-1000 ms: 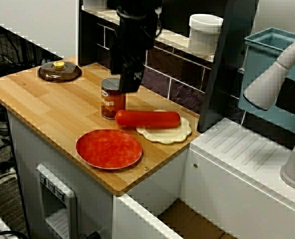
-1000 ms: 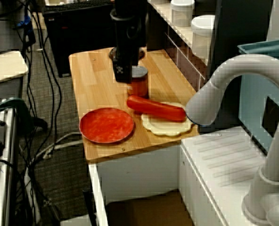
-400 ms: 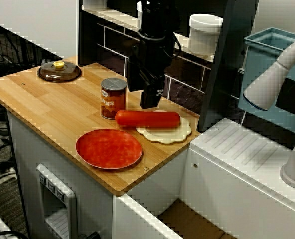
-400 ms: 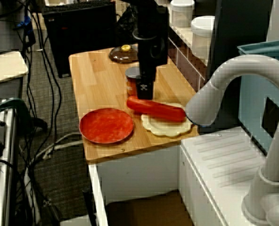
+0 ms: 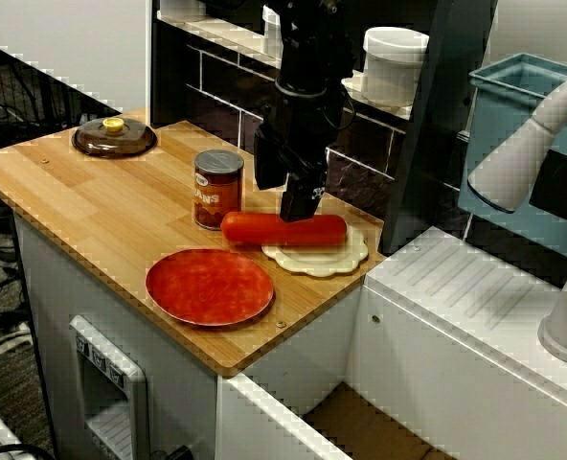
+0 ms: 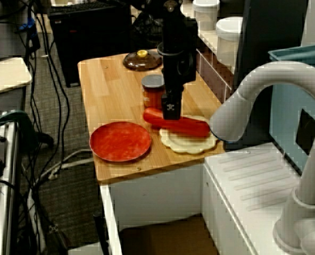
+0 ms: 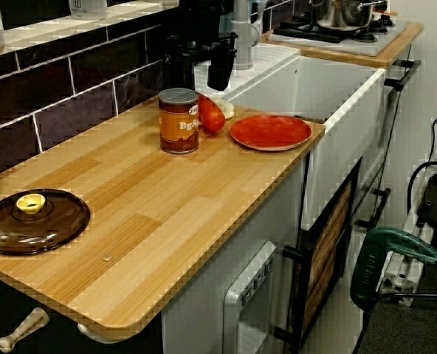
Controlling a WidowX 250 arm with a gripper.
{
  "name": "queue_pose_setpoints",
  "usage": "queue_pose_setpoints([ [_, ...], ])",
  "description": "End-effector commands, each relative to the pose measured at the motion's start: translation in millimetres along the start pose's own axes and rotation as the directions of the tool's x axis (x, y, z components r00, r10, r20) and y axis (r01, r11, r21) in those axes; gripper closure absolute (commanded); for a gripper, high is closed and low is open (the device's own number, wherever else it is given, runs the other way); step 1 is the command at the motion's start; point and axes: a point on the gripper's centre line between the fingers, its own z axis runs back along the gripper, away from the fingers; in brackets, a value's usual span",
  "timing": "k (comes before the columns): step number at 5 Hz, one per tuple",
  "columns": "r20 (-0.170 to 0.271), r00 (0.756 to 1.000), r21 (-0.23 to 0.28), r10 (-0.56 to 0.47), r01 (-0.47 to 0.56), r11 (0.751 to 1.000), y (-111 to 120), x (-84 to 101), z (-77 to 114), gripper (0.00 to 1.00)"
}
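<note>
A long red sausage-shaped piece (image 5: pixel 283 228) (image 6: pixel 177 122) (image 7: pixel 211 114) lies across a cream scalloped plate (image 5: pixel 331 257) (image 6: pixel 192 142) near the counter's right end. My black gripper (image 5: pixel 296 203) (image 6: pixel 171 110) (image 7: pixel 201 74) hangs just above the piece's middle. In the view from the lid end its two fingers stand apart, open, with nothing between them. A red bean can (image 5: pixel 216 189) (image 6: pixel 152 91) (image 7: pixel 179 120) stands upright just left of the piece. A flat red plate (image 5: pixel 210 286) (image 6: pixel 120 141) (image 7: pixel 271 132) lies near the front edge.
A brown glass lid (image 5: pixel 114 138) (image 6: pixel 141 59) (image 7: pixel 32 221) rests at the counter's far left. White canisters (image 5: pixel 394 62) stand on the tiled back shelf. A white sink unit (image 5: pixel 475 287) with a grey faucet (image 6: pixel 242 106) adjoins the counter on the right.
The gripper has moved right, from over the can to over the red piece on the cream plate, and has come lower. Nothing on the counter has shifted.
</note>
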Motion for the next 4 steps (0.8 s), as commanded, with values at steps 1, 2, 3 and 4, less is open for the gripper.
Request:
queue_pose_setpoints([
  [1,0.113,0.992,-0.042,-0.049,0.054,0.998,-4.3,-8.1,1.2,0.0],
  [2,0.117,0.992,-0.042,-0.047,0.053,0.998,-3.3,-8.2,0.1,0.0],
  [3,0.11,0.993,-0.067,-0.048,0.056,0.996,0.8,-9.0,-3.7,1.0],
  [4,0.106,0.993,-0.066,-0.043,0.05,0.997,2.2,-11.8,-3.0,1.0],
])
